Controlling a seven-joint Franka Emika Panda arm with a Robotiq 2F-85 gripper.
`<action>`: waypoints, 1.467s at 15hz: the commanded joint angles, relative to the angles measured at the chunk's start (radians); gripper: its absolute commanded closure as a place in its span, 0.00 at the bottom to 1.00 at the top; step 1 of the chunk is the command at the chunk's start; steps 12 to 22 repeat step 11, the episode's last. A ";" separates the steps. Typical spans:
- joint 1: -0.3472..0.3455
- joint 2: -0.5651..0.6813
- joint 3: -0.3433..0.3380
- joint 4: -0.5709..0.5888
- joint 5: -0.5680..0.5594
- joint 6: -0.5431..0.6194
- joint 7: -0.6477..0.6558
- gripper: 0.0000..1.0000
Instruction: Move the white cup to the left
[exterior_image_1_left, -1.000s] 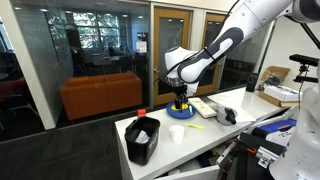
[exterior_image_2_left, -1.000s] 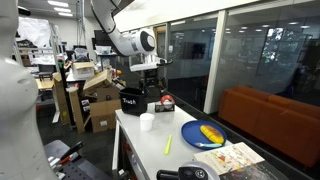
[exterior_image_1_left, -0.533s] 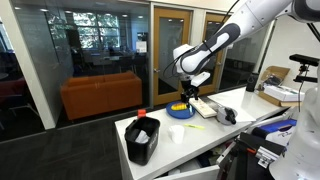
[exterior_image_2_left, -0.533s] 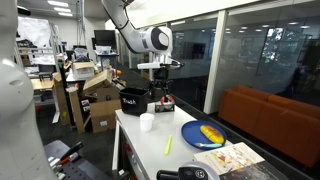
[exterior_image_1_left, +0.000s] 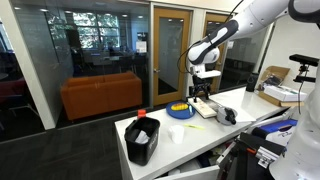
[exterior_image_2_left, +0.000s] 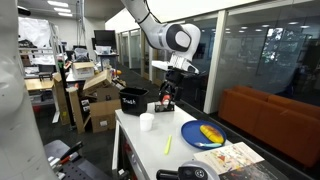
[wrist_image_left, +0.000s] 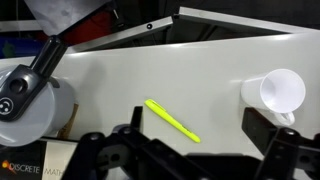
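We see a glass-walled room, an orange sofa (exterior_image_1_left: 100, 95) behind the panes, and a white table (exterior_image_1_left: 240, 105). The claw (wrist_image_left: 185, 150) hangs above it, fingers spread wide, empty. Below it and off to one side stands the white cup (wrist_image_left: 275, 95) — upright, axis vertical, mouth up. A yellow-green marker (wrist_image_left: 172, 120) lies under the claw, whose fingertips are cropped.

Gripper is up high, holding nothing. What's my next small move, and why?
Probably shift the gripper sideways over the white cup: it stands on the table by the black bin, while the open gripper hangs high, off to one side.
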 joint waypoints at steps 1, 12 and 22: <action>-0.030 -0.022 -0.004 -0.001 0.064 -0.017 -0.035 0.00; -0.028 -0.019 -0.009 0.001 0.036 -0.002 -0.027 0.00; -0.028 -0.019 -0.009 0.001 0.036 -0.002 -0.027 0.00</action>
